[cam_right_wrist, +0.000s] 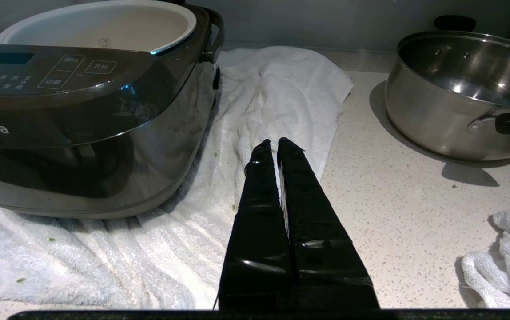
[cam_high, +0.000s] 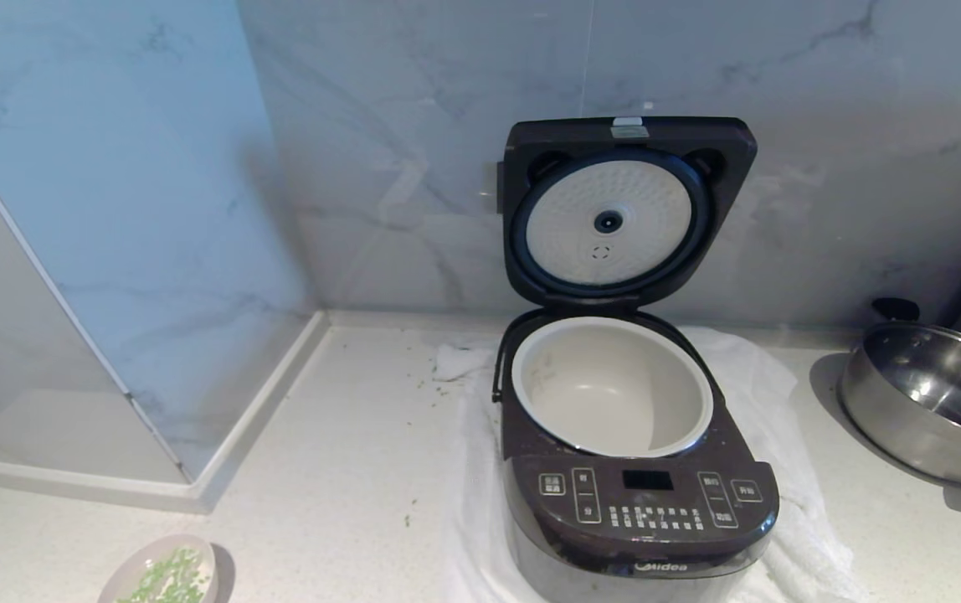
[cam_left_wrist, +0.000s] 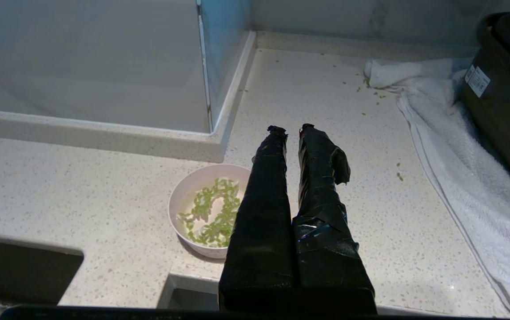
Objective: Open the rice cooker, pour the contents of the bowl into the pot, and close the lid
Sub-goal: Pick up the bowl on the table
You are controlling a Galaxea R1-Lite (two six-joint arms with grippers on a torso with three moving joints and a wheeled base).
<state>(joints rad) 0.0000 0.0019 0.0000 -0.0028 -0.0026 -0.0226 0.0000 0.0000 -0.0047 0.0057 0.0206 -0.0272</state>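
Head view first: cooker (cam_high: 639, 502) stands on a white towel (cam_high: 790, 519) on the pale tabletop (cam_high: 338, 469), close to the marble wall (cam_high: 397, 167). Its lid (cam_high: 627, 209) is raised upright at the back, and the round pale plate under it faces forward. The pot (cam_high: 610, 385) sits in the cooker body and looks empty. The bowl (cam_high: 164, 574) with the green contents (cam_high: 167, 578) is at the near left, well apart from the cooker and partly cut by the picture edge. A steel pan (cam_high: 928, 402) stands at the right, apart from the towel. Some green bits lie on the tabletop near the towel's left edge. No arm shows in this view.

Left wrist view: the left hand (cam_left_wrist: 290, 130) hangs above the tabletop, its two black taped fingers (cam_left_wrist: 264, 213) clenched and almost together at the tips, grasping nothing. The bowl lies just beside the fingers, on the side away from the cooker, and the fingers hide part of its rim. The towel and the dark cooker side are further off.

Right wrist view: the right hand (cam_right_wrist: 272, 142) is clenched too and empty, over the towel's edge, between the cooker and the pan. A second white cloth (cam_right_wrist: 508, 249) lies near the pan.
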